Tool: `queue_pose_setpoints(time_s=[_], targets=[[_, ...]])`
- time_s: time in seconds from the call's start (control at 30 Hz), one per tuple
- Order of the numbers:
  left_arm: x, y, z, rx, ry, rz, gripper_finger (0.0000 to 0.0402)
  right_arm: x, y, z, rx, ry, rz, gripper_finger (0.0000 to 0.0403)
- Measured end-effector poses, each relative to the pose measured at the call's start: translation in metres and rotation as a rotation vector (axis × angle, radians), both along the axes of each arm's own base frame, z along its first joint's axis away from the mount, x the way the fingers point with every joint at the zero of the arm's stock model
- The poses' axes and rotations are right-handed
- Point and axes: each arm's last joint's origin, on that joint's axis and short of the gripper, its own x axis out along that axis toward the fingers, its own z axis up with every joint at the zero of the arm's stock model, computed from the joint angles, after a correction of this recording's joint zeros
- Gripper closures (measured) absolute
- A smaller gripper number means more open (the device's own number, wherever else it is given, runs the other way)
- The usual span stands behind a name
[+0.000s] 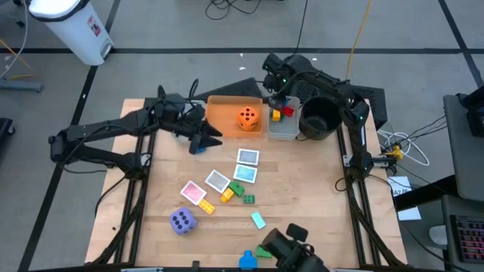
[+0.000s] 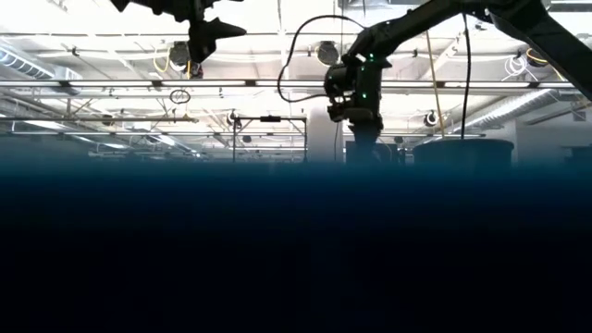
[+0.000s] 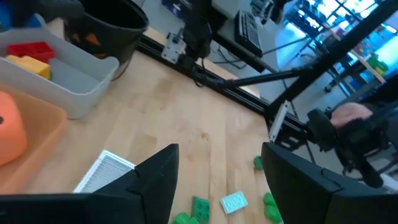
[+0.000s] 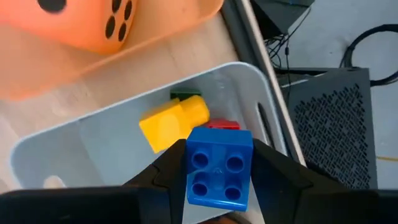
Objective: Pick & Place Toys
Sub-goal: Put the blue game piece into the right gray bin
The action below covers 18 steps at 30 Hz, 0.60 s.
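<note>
Pale wooden table (image 1: pixel 302 189) on grey floor, right gripper (image 4: pixel 214 171) clamping blue brick (image 4: pixel 219 167) above grey bin (image 4: pixel 93 149), left gripper (image 3: pixel 217 180) spread empty over table, purple die (image 1: pixel 182 221) near front, ceiling lights behind.

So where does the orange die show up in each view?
High: orange die in the orange bin, top centre.
Low: not visible.
Left wrist: left edge.
Right wrist: top left.
Shared landmark: grey bin beside it.
</note>
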Motion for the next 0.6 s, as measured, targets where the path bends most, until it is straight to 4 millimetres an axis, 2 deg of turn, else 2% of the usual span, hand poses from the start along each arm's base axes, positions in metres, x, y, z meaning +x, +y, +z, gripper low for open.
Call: queue_pose_setpoints(time_s=[0.33,0.47,0.6], targets=[[-0.003,0.01,0.0,-0.002,0.0,0.044,0.0165,0.0,0.012,-0.042,0.057,0.07,0.088,0.0273],[-0.004,0.012,0.0,-0.013,0.002,0.055,0.0165,0.0,0.015,-0.048,0.079,0.075,0.101,0.0273],[-0.004,0.012,0.0,-0.014,0.002,0.056,0.0165,0.003,0.021,-0.044,0.087,0.064,0.116,0.0273]])
